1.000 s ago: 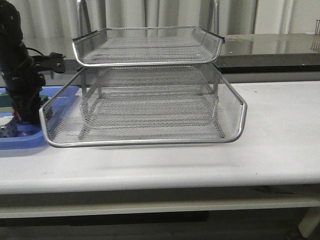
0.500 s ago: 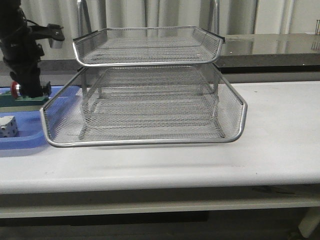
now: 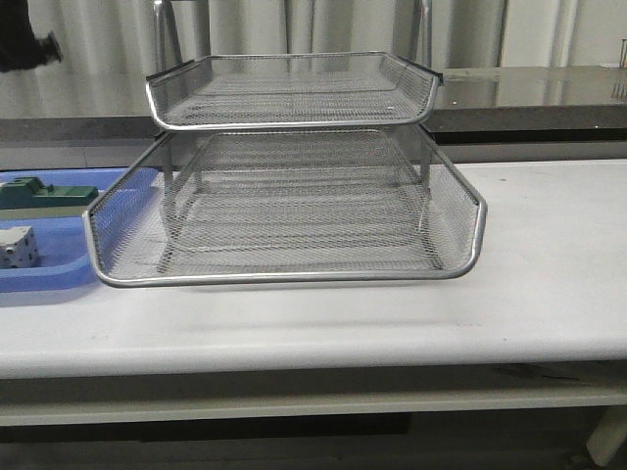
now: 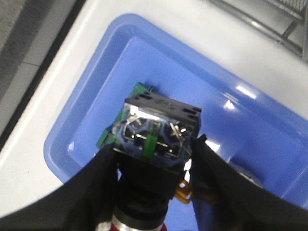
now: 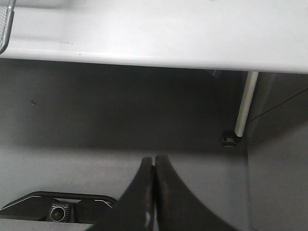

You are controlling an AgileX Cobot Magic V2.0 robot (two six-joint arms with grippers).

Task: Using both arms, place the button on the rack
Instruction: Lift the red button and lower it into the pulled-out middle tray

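Observation:
My left gripper (image 4: 154, 147) is shut on the button (image 4: 156, 127). Its black body with metal terminals points away from the wrist, and its silver collar and red head (image 4: 139, 224) lie toward the wrist. I hold it high above the blue tray (image 4: 269, 139). In the front view only a black scrap of the left arm (image 3: 24, 47) shows at the top left, and the button is hidden there. The silver wire-mesh rack (image 3: 284, 206) stands mid-table, its visible tiers bare. My right gripper (image 5: 154, 161) is shut and empty, high beside the table's front edge.
The blue tray (image 3: 59, 264) lies left of the rack, near its lower tier. It holds a green flat block (image 3: 44, 194) and a white cube (image 3: 15, 247). A table leg (image 5: 244, 103) shows in the right wrist view.
My left arm has risen from the blue tray with the button and has almost left the front view at the top left. The right arm has not visibly moved.

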